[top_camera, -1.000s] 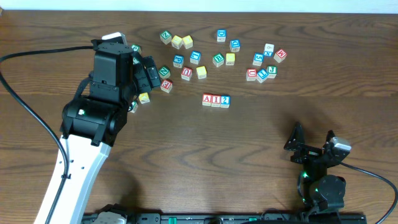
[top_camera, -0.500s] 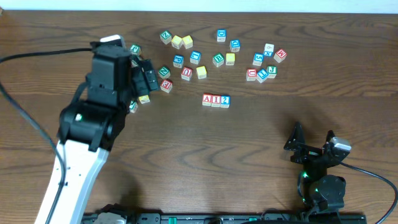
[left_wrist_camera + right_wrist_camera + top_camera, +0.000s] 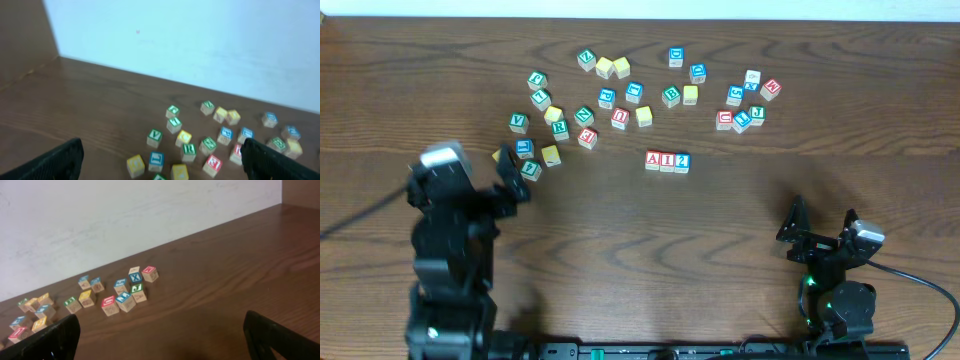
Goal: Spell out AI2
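Three blocks stand side by side mid-table in the overhead view: a red A block (image 3: 653, 160), a red I block (image 3: 667, 161) and a blue 2 block (image 3: 682, 161). My left gripper (image 3: 510, 180) is open and empty at the left front, near the left cluster of loose blocks. In its wrist view (image 3: 160, 160) the fingers frame several blocks on the table, holding none. My right gripper (image 3: 820, 228) is open and empty at the right front; its wrist view (image 3: 160, 337) shows bare table between the fingers.
Loose letter blocks lie scattered across the back of the table: a left cluster (image 3: 542, 125), a middle group (image 3: 632, 92) and a right group (image 3: 745, 105). The right group also shows in the right wrist view (image 3: 125, 292). A white wall stands behind the table.
My left arm has pulled back from over the left block cluster toward the front left of the table, uncovering those blocks. The right arm and the A, I, 2 row have not moved.
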`<state>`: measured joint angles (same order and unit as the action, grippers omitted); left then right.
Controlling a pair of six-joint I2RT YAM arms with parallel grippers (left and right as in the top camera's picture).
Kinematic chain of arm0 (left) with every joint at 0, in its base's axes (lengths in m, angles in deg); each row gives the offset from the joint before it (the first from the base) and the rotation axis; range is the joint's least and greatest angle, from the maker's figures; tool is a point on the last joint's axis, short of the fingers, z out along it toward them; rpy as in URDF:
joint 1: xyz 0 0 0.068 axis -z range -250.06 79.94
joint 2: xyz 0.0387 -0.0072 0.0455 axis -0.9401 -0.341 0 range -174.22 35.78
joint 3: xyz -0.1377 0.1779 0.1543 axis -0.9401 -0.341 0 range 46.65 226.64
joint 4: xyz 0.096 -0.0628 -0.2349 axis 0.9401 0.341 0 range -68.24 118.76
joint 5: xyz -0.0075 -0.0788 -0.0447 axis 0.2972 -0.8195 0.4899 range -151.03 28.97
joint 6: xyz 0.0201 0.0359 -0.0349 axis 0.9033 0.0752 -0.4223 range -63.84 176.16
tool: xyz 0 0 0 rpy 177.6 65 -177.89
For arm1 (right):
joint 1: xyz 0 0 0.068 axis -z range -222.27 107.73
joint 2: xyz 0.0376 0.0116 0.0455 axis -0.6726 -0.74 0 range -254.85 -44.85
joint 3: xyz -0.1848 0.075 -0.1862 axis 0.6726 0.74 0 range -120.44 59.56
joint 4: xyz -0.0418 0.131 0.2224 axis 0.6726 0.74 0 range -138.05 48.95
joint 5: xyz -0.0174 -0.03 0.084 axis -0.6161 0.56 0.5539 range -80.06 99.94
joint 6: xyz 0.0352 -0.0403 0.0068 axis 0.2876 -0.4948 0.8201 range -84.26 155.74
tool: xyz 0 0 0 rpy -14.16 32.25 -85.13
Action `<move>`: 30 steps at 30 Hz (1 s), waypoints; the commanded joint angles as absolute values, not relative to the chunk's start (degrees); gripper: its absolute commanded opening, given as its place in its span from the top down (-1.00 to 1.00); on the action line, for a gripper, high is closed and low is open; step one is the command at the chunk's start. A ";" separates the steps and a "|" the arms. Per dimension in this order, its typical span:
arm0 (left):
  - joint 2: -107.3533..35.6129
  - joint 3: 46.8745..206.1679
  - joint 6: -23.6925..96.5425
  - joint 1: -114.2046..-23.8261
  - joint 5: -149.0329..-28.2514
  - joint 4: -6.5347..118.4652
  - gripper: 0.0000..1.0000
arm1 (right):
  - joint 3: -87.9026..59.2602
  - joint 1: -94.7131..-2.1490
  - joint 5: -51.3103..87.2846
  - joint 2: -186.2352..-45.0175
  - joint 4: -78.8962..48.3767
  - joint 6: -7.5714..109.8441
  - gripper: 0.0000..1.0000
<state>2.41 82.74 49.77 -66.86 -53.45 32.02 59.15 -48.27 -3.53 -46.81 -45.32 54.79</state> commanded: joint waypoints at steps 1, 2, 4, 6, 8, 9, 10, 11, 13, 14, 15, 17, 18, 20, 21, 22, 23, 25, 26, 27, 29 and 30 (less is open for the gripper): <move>9.19 72.58 57.09 -67.67 -58.28 27.39 -0.98 | 59.24 -47.76 -3.42 -46.26 -45.08 55.40 -0.99; 11.09 69.69 57.16 -67.74 -58.28 25.88 -0.98 | 59.24 -47.76 -3.40 -46.26 -45.08 55.40 -0.99; 14.94 63.97 57.70 -67.76 -58.30 23.04 -0.98 | 59.24 -47.76 -3.40 -46.26 -45.08 55.40 -0.99; 19.74 57.87 58.90 -67.76 -58.30 20.61 -0.98 | 59.24 -47.76 -3.40 -46.26 -45.08 55.38 -0.99; 22.59 54.79 59.93 -67.76 -58.28 19.85 -0.98 | 59.24 -47.76 -3.40 -46.26 -45.06 55.40 -0.99; 23.90 53.52 60.83 -67.76 -58.28 19.89 -0.98 | 59.24 -47.76 -3.40 -46.26 -45.08 55.40 -0.99; 25.43 52.01 61.62 -67.76 -58.28 19.91 -0.98 | 59.24 -47.76 -3.42 -46.26 -45.08 55.40 -0.99; 26.52 50.98 62.07 -67.76 -58.28 19.91 -0.98 | 59.24 -47.76 -3.40 -46.26 -45.06 55.40 -0.99; 28.64 49.04 62.99 -67.76 -58.28 19.93 -0.98 | 59.24 -47.76 -3.40 -46.26 -45.08 55.40 -0.98; 29.69 48.12 63.06 -67.76 -58.26 19.96 -0.98 | 59.24 -47.76 -3.40 -46.26 -45.08 55.40 -0.99; 30.54 47.36 63.06 -67.76 -58.26 19.96 -0.98 | 59.24 -47.76 -3.40 -46.26 -45.06 55.40 -0.98; 32.55 46.87 63.45 -67.89 -58.26 22.84 -0.98 | 59.24 -47.76 -3.42 -46.26 -45.08 55.40 -0.99; 33.45 46.87 63.49 -67.91 -58.20 24.63 -0.98 | 59.24 -47.76 -3.42 -46.26 -45.08 55.40 -0.99; 34.76 46.85 64.39 -67.91 -57.95 25.73 -0.98 | 59.24 -47.76 -3.42 -46.26 -45.06 55.40 -0.99; 35.55 46.87 64.96 -67.91 -57.98 25.77 -0.98 | 59.24 -47.76 -3.40 -46.26 -45.08 55.40 -0.99; 35.72 46.87 65.20 -67.91 -57.78 25.55 -0.98 | 59.24 -47.76 -3.40 -46.26 -45.06 55.40 -0.98; 35.70 46.87 65.20 -67.91 -57.58 25.66 -0.98 | 59.24 -47.76 -3.40 -46.26 -45.08 55.40 -0.99; 35.70 46.87 65.16 -67.91 -57.63 25.57 -0.98 | 59.24 -47.76 -3.40 -46.26 -45.08 55.40 -0.98; 35.70 46.87 65.16 -67.91 -57.61 25.57 -0.98 | 59.24 -47.76 -3.40 -46.26 -45.08 55.40 -0.98; 35.70 46.87 65.16 -67.91 -57.63 25.57 -0.98 | 59.24 -47.76 -3.42 -46.26 -45.08 55.40 -0.99; 35.59 46.87 65.16 -67.91 -57.63 25.57 -0.98 | 59.24 -47.76 -3.42 -46.26 -45.08 55.40 -0.99; 35.53 46.87 65.16 -67.91 -57.63 25.57 -0.98 | 59.24 -47.76 -3.40 -46.26 -45.06 55.40 -0.98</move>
<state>35.15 47.77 63.98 -67.63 -58.33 23.02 59.15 -48.27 -3.42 -46.70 -45.32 54.79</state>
